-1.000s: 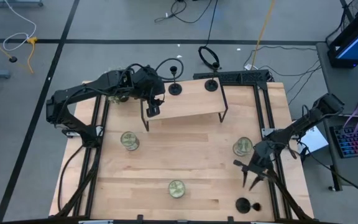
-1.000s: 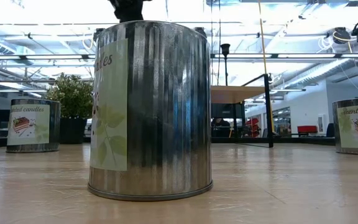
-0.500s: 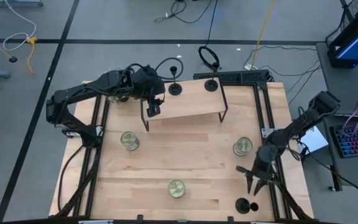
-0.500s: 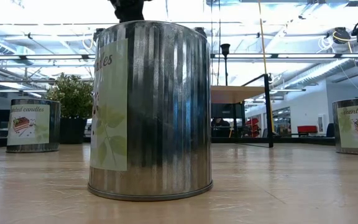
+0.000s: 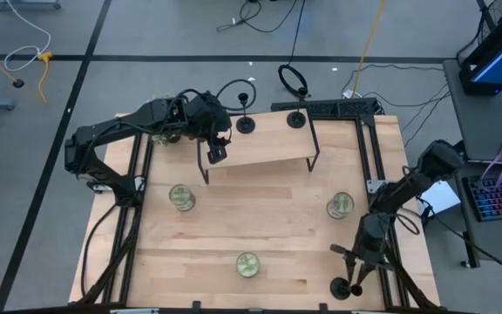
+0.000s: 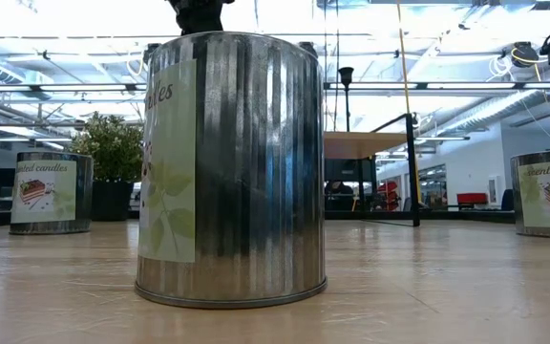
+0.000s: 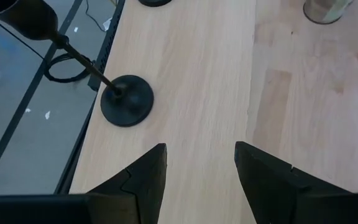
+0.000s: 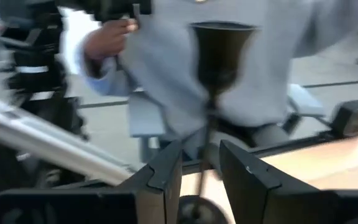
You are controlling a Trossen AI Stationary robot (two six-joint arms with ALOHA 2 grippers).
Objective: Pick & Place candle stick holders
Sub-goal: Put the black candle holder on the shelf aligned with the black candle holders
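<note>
Two black candle stick holders (image 5: 246, 122) (image 5: 296, 118) stand on their disc bases on the raised wooden shelf (image 5: 268, 144) at the far side. The third holder (image 5: 342, 287) stands on its base at the table's near right corner. My right gripper (image 5: 353, 272) is open just beside it. In the right wrist view the gripper (image 8: 201, 180) has one finger on either side of the thin stem (image 8: 207, 127), below the cup (image 8: 222, 46). My left gripper (image 5: 216, 154) hangs open and empty over the shelf's left end, near a holder's base (image 7: 127, 100).
Three metal candle tins stand on the table (image 5: 181, 197) (image 5: 247, 264) (image 5: 340, 206); the middle one fills the low view (image 6: 232, 172). A person in a grey top (image 8: 303, 68) is beyond the table's near right edge. Black frame rails (image 5: 382, 166) run along the table's sides.
My right gripper has gone toward the table's near edge and come down at the holder in the near right corner, staying open. The holder has not moved.
</note>
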